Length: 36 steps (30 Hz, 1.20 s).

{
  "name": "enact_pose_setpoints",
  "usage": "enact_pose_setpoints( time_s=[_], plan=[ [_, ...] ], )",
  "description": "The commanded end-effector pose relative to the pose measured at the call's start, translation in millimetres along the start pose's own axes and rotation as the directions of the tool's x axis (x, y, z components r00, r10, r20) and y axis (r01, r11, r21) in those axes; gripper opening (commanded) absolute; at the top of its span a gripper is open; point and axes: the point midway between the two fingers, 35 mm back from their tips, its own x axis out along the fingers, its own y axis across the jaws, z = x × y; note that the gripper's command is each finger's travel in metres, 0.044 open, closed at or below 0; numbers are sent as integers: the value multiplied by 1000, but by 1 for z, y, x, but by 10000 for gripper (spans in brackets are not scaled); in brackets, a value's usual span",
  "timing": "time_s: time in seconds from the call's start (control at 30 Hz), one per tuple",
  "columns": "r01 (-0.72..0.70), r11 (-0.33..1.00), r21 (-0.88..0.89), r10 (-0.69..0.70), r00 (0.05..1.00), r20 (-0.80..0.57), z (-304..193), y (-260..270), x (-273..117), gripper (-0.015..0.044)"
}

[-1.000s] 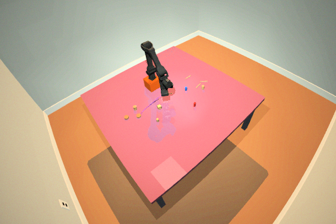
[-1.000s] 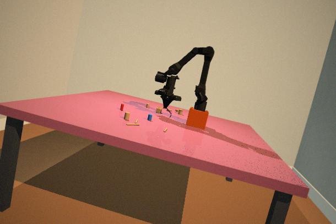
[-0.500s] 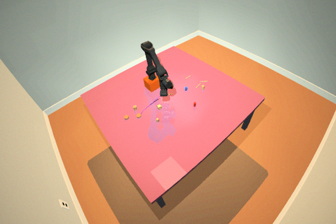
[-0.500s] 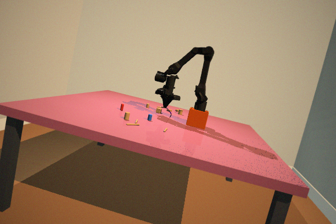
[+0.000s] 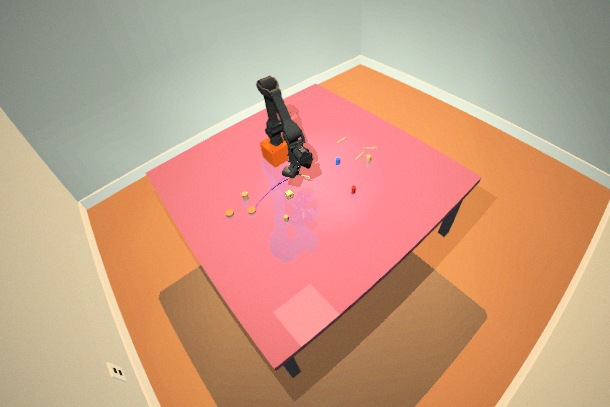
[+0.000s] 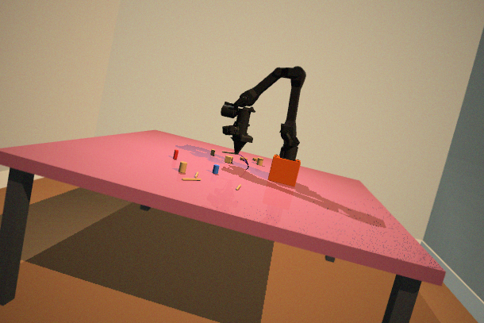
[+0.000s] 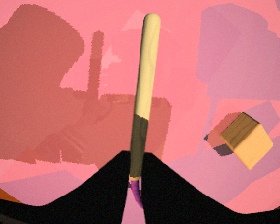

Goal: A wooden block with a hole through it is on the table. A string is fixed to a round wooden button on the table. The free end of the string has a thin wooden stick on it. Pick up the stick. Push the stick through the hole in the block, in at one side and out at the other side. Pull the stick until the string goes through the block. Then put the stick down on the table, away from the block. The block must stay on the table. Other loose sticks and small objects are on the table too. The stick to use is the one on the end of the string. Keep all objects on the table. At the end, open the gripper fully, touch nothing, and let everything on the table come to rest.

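My gripper (image 5: 289,176) (image 6: 236,152) (image 7: 136,159) is shut on the wooden stick (image 5: 306,176) (image 6: 227,152) (image 7: 148,69) near its string end, and holds it above the table. The stick's free end points away from the fingers. The purple string (image 5: 270,191) (image 6: 247,163) (image 7: 135,188) runs from the stick to the round wooden button (image 5: 251,210) and bows beside the gripper. The wooden block (image 5: 289,194) (image 6: 228,159) (image 7: 248,142) stands on the table, right of the stick in the wrist view and apart from it. Its hole cannot be made out clearly.
A second round button (image 5: 229,213) and a tan cylinder (image 5: 245,195) are near the string's button. A small tan piece (image 5: 286,218) lies beyond the block. A blue piece (image 5: 337,161) (image 6: 216,169), a red piece (image 5: 353,190) (image 6: 175,154), another tan cylinder (image 5: 368,158) (image 6: 182,167) and loose sticks are elsewhere.
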Motion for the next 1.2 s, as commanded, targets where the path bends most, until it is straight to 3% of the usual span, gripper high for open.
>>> enact_pose_setpoints(
  time_s=[0.0, 0.57, 1.17],
  plan=[
    [-1, 995, 101, 3, 1000, -13, -1, -5, 0, 0],
    [13, 841, 541, 13, 999, -44, -2, -26, -2, 0],
    [54, 480, 876, 29, 997, -77, -7, -49, -4, 0]
  ],
)
